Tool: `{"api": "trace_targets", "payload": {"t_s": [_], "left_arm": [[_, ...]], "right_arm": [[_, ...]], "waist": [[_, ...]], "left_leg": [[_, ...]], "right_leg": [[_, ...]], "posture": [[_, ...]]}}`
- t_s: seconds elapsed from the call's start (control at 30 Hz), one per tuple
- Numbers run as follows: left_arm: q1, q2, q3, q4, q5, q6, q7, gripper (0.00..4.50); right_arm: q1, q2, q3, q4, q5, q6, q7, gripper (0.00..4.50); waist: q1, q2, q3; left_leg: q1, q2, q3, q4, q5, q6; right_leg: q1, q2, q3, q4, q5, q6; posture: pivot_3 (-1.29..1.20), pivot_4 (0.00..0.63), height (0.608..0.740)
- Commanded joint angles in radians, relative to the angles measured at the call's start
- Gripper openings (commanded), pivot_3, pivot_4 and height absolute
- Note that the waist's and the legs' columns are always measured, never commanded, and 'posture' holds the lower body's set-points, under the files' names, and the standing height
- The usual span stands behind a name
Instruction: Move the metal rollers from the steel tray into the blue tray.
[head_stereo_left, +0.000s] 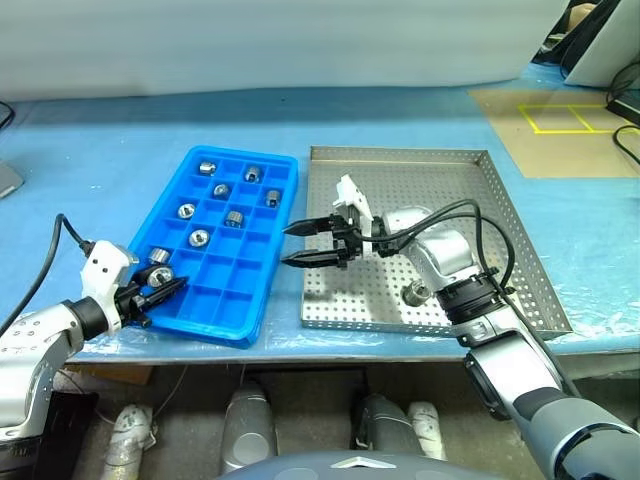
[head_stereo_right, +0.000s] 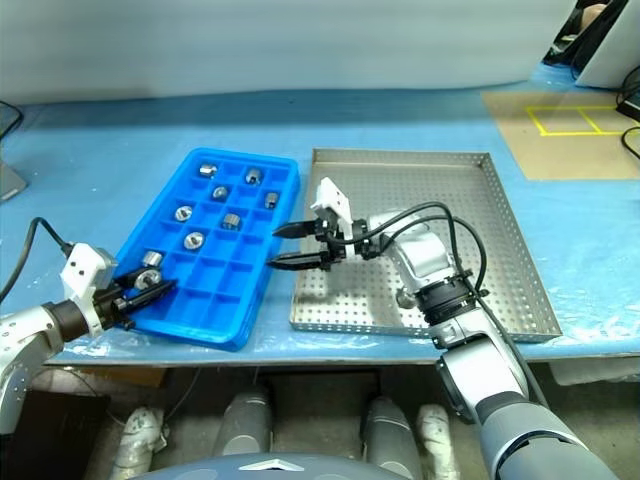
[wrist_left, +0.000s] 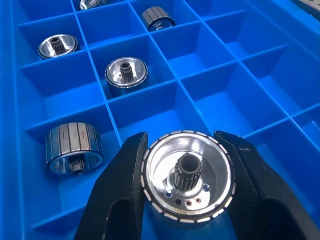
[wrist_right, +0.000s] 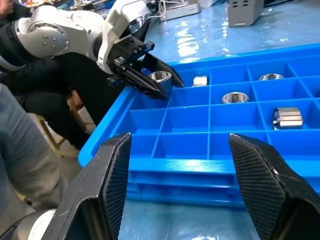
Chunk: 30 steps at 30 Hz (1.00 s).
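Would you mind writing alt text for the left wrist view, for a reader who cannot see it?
The left gripper holds a metal roller between its two black fingers, above the blue tray. Other rollers sit singly in nearby compartments; one lies on its side.

Clearance: blue tray (head_stereo_left: 262, 300) and steel tray (head_stereo_left: 520, 250)
Near-right compartments vacant; rollers (head_stereo_left: 199, 238) occupy far-left cells; steel tray's far half unobstructed.
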Motion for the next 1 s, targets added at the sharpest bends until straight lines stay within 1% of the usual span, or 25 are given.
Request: {"api": "trace_targets", "payload": {"t_s": [0.03,0.13,0.23,0.3,0.33,0.43,0.57,0.7,0.83,0.9,1.0], "left_arm": [[-0.009,0.009,-0.008,0.001,0.001,-0.033,-0.007,1.74],[-0.013,0.02,-0.049,-0.007,0.015,-0.018,-0.007,1.74],[0.014,0.047,-0.068,-0.023,0.013,0.009,-0.028,1.74],[0.017,0.058,-0.053,-0.018,-0.005,0.022,-0.034,2.46],[0.015,0.064,-0.047,-0.01,0.002,0.015,-0.029,2.73],[-0.007,0.079,-0.047,0.016,0.018,0.008,-0.022,3.73],[-0.099,0.082,-0.076,0.031,0.008,0.013,-0.026,3.73],[-0.266,0.052,-0.154,0.043,0.012,-0.006,-0.024,3.73],[-0.463,-0.034,-0.31,0.085,0.02,-0.008,-0.065,3.73],[-0.56,-0.096,-0.4,0.16,0.056,-0.039,-0.09,3.73],[-0.693,-0.209,-0.52,0.32,0.118,-0.111,-0.126,3.73]], "right_arm": [[0.001,-0.002,-0.008,-0.011,-0.008,-0.02,0.008,3.23],[0.007,-0.004,-0.015,-0.02,-0.017,-0.019,-0.003,3.23],[0.02,-0.016,-0.018,-0.043,-0.018,-0.006,-0.002,3.23],[0.027,-0.025,-0.022,-0.052,-0.022,-0.002,-0.009,3.23],[0.03,-0.028,-0.025,-0.053,-0.022,0.0,-0.014,3.23],[0.036,-0.035,-0.033,-0.061,-0.021,0.006,-0.032,3.23],[0.054,-0.045,-0.044,-0.085,-0.017,0.018,-0.057,3.23],[0.071,-0.077,-0.083,-0.115,-0.003,0.041,-0.085,3.23],[0.101,-0.158,-0.163,-0.16,0.024,0.077,-0.103,3.23],[0.128,-0.207,-0.215,-0.183,0.04,0.099,-0.118,3.23],[0.177,-0.277,-0.295,-0.196,0.04,0.111,-0.164,3.23]], "waist": [[0.0,0.0,0.0],[0.001,0.0,0.0],[0.0,0.0,0.0],[-0.002,0.0,0.0],[-0.004,0.0,0.0],[-0.008,0.0,0.0],[-0.009,0.0,-0.001],[-0.001,-0.001,-0.001],[0.004,-0.002,-0.001],[-0.001,-0.002,-0.002],[-0.014,-0.003,-0.002]], "left_leg": [[0.0,0.0,0.0,0.0,0.0,0.0],[0.0,0.0,-0.001,0.0,0.0,-0.001],[0.001,0.0,0.0,0.0,0.001,-0.001],[0.001,-0.001,0.0,0.0,0.0,0.0],[0.001,-0.001,0.0,0.0,0.0,0.0],[0.003,-0.001,0.0,0.0,0.001,-0.001],[0.004,-0.001,0.0,0.001,0.001,-0.001],[0.005,-0.001,0.0,0.003,0.003,-0.002],[0.006,-0.003,0.0,0.006,0.006,-0.002],[0.006,-0.004,0.0,0.007,0.007,-0.002],[0.006,-0.004,0.0,0.007,0.007,-0.002]], "right_leg": [[0.0,0.0,0.0,0.0,0.0,0.0],[0.0,0.0,0.0,0.001,0.0,0.0],[0.0,0.0,0.0,0.002,0.0,0.0],[0.0,0.0,0.0,0.002,0.0,0.0],[0.0,0.0,0.0,0.002,0.0,0.0],[0.001,0.0,0.001,0.002,0.0,0.0],[0.001,0.0,0.003,0.006,0.0,0.0],[0.0,0.0,0.005,0.012,-0.001,-0.001],[0.002,-0.001,0.006,0.015,-0.001,-0.001],[0.002,-0.002,0.007,0.016,-0.001,-0.001],[0.003,-0.002,0.007,0.016,-0.001,-0.001]], "posture": [[0.27,0.15,0.74],[0.25,0.15,0.74],[0.24,0.15,0.74],[0.22,0.15,0.74],[0.22,0.15,0.74],[0.2,0.15,0.74],[0.18,0.15,0.74],[0.15,0.15,0.74],[0.08,0.15,0.74],[0.04,0.15,0.74],[-0.03,0.15,0.74]]}}
